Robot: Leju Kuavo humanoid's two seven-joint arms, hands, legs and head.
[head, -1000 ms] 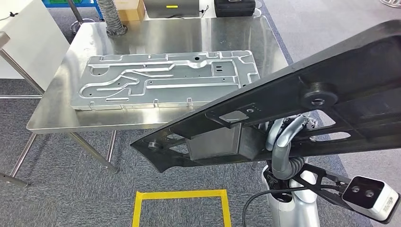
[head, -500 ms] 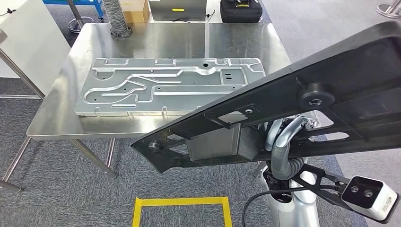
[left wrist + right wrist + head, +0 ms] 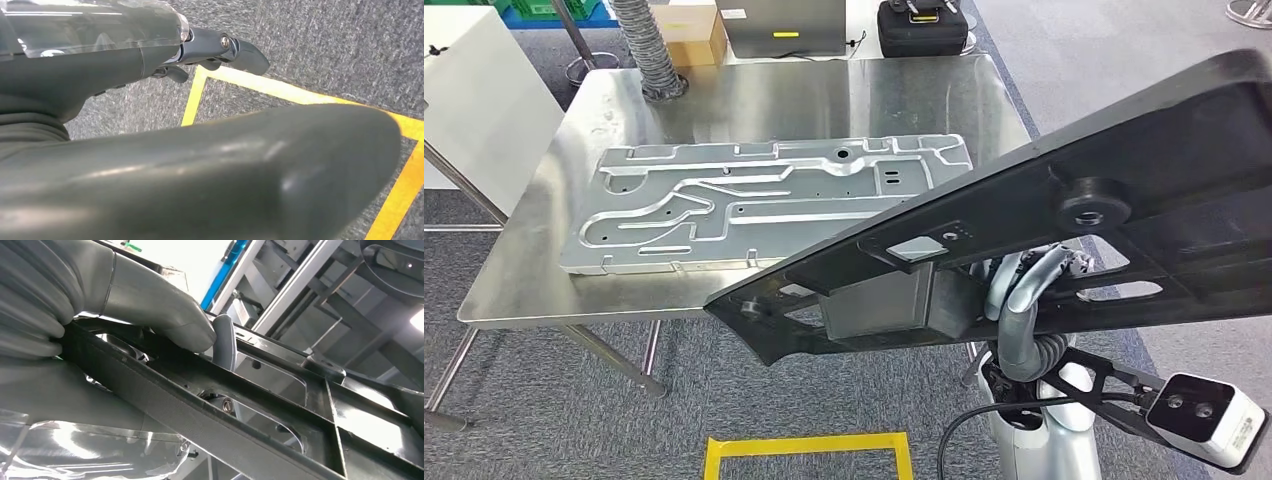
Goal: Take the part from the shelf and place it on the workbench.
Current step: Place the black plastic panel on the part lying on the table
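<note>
Large black ribbed plastic panel (image 3: 1064, 230): held tilted above the grey carpet, just short of the stainless-steel workbench (image 3: 824, 95), gripped by the right hand (image 3: 150, 315), thumb pressing its edge. Left hand (image 3: 220, 50): fingers open, holding nothing, over yellow floor tape (image 3: 300, 92). Stamped silver metal plate (image 3: 764, 200): flat on workbench.

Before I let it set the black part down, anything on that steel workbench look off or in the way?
Yes. A large silver stamped panel already lies on the workbench, roughly parallel to its edges and covering most of the middle. The black part, held in the right hand, hangs tilted over the near right corner, overlapping the panel's end in the head view. Bare steel remains mainly along the far side.
</note>
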